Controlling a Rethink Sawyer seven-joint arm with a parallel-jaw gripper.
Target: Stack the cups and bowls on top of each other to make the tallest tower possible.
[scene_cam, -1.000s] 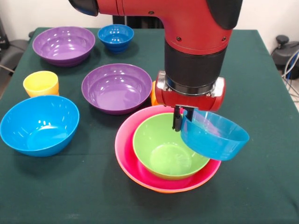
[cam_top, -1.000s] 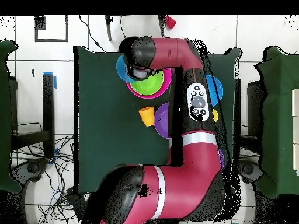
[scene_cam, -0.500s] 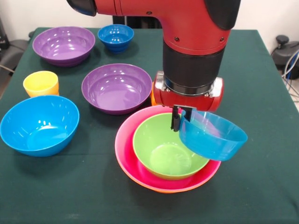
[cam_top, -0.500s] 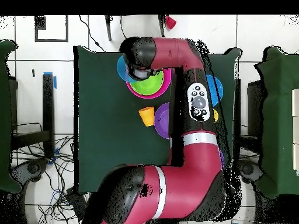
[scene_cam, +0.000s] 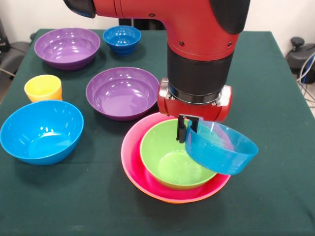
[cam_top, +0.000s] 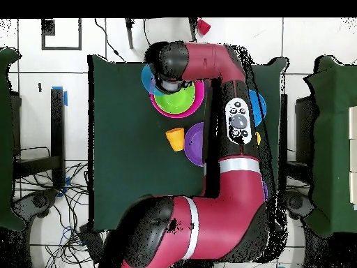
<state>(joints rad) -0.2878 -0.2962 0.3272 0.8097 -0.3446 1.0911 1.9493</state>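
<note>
Teal bowl point(scene_cam: 221, 153) hangs in the air, pinched at its rim by the gripper point(scene_cam: 182, 130), whose thin black fingers are clamped on the near-left edge of the wall. It tilts, mouth up and leaning away from the pinch, over the right side of the tower point(scene_cam: 147, 184): green bowl point(scene_cam: 170, 164) nested in the pink bowl point(scene_cam: 132, 152), with an orange rim showing beneath. By the look of it this bowl is light, stiff, glossy plastic, so a rim pinch carries it but lets it swing and could slip; the rim is really the only place to take hold. Waiting on the green cloth are the light blue bowl point(scene_cam: 41, 132), two purple bowls point(scene_cam: 123, 92), the small dark blue bowl point(scene_cam: 122, 39) and the yellow cup point(scene_cam: 43, 88). Overhead, an orange cup point(cam_top: 174, 139) lies on its side beside the stack.
</note>
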